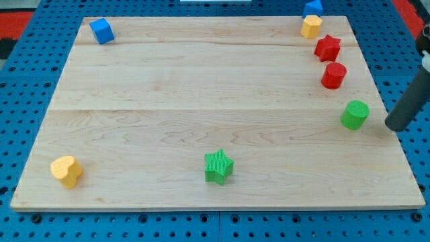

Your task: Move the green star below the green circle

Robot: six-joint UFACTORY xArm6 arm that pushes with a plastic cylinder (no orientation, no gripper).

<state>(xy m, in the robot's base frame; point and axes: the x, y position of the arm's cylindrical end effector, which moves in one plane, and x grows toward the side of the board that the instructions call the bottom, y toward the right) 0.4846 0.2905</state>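
The green star (218,166) lies near the board's bottom edge, a little right of centre. The green circle (354,114), a short cylinder, stands near the board's right edge, up and far to the right of the star. My tip (395,125) is at the right edge of the board, just right of the green circle with a small gap between them, and far from the star. The dark rod rises up to the view's right edge.
A red cylinder (333,75) and a red star (328,48) stand above the green circle. A yellow block (310,26) and a blue block (313,7) sit at the top right. A blue cube (101,31) is top left, a yellow heart (66,170) bottom left.
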